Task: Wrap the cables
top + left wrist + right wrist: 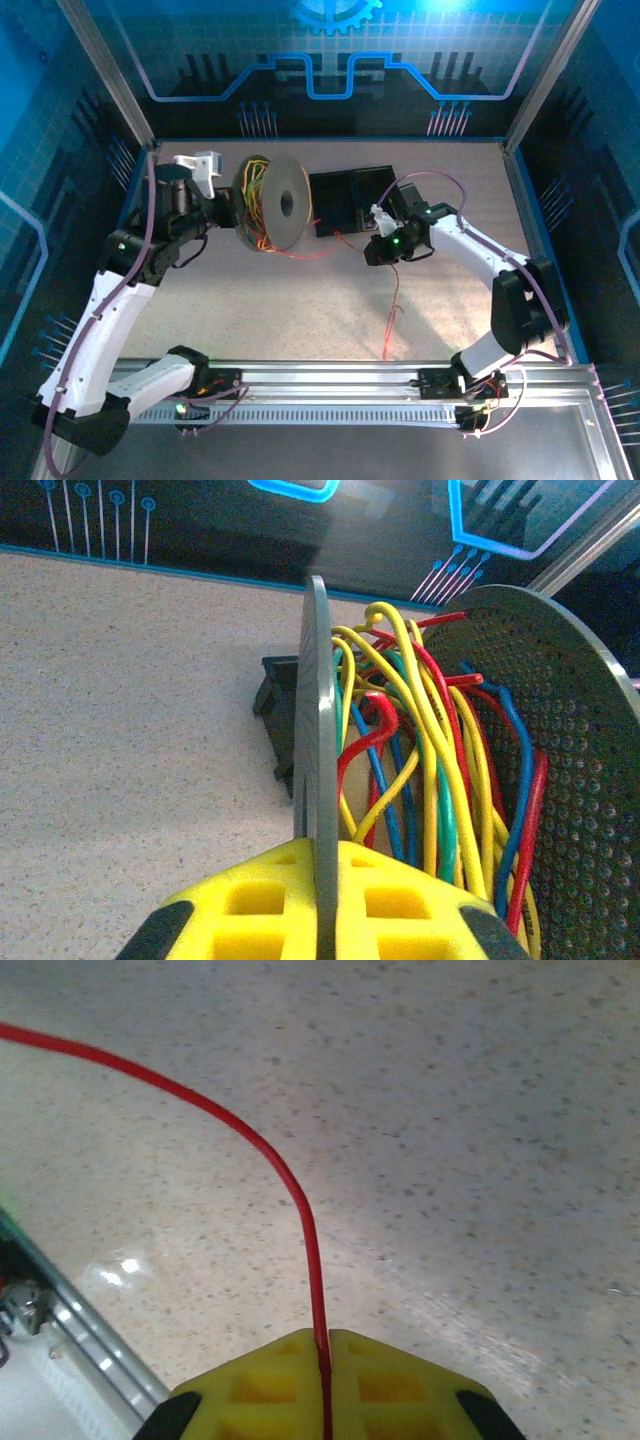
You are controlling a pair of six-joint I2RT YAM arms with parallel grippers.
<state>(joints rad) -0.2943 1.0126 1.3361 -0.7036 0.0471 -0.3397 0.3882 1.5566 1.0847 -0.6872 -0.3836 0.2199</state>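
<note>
spool point(285, 205) clamped on the left, red cable point(290, 1190) pinched on the right

The spool's thin flange point(318, 730) is gripped edge-on by the closed left gripper point(320, 880) and held upright over the table, left of centre. Red, yellow, blue and green cables point(420, 740) are bunched between the discs. The single red cable is squeezed in the closed right gripper point(325, 1360) and trails loose over the table.

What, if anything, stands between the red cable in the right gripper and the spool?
Nothing visible does. The red cable runs from the shut right gripper over bare table to the spool held by the left gripper; the black object sits farther back.
</note>
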